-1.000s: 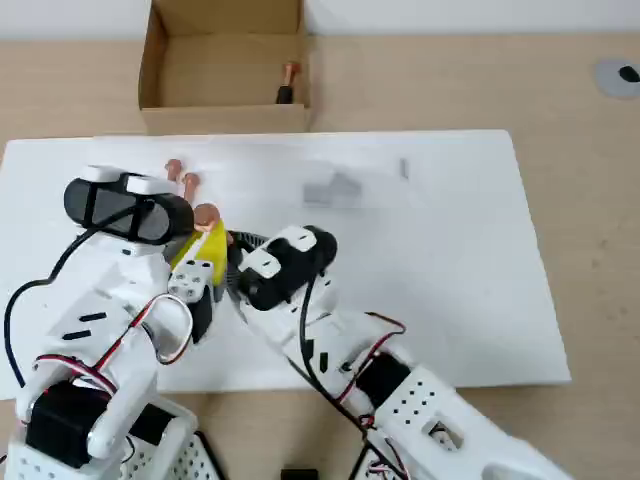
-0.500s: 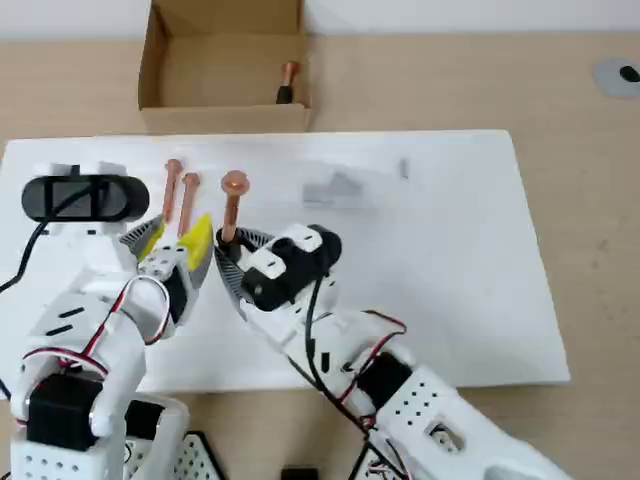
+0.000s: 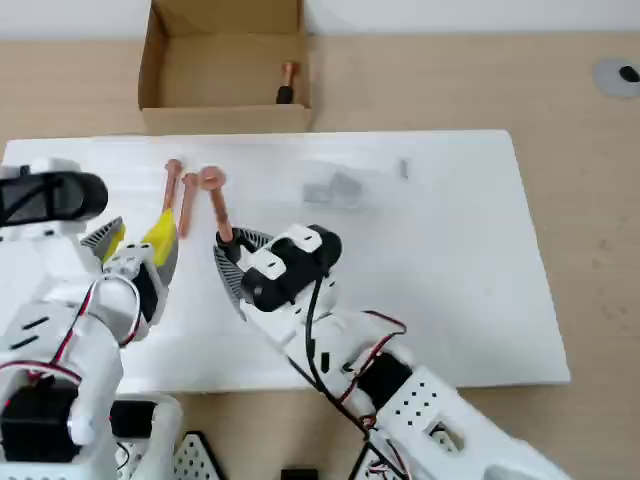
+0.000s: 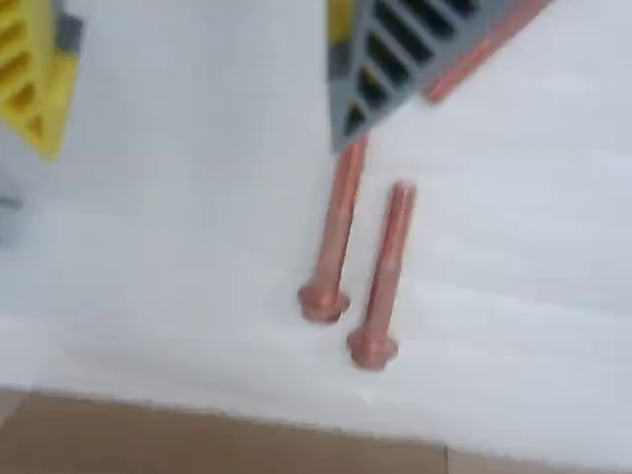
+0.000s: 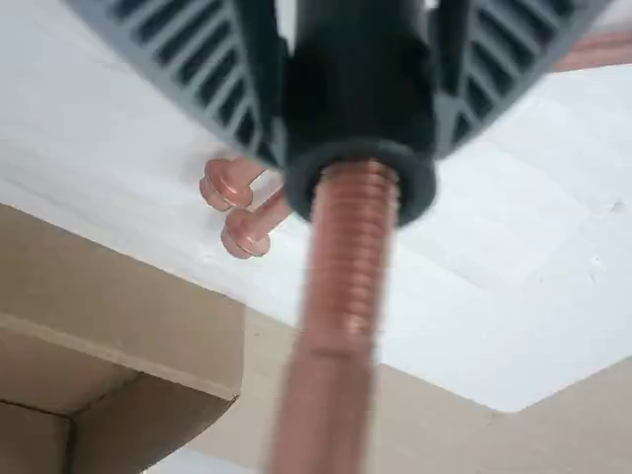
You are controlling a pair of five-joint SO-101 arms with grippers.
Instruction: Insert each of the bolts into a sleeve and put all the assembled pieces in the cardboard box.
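While I hover over the white sheet (image 3: 450,260), right gripper (image 3: 228,250): clamped on a black sleeve (image 5: 360,89) with a copper bolt (image 3: 215,200) pushed in.
Left gripper (image 3: 135,240): spread wide, nothing held.
Loose bolts (image 4: 336,237): two, side by side on the sheet, just beside my left gripper.
Cardboard box (image 3: 150,70): beyond the sheet, one assembled piece (image 3: 287,82) inside.

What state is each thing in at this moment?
Brown cardboard box: open-topped, one assembled piece inside.
Two loose copper bolts: lying flat on white foam sheet, unsleeved.
Black cylindrical sleeve: clamped in right tool, copper bolt seated in it.
Left tool: open, empty.
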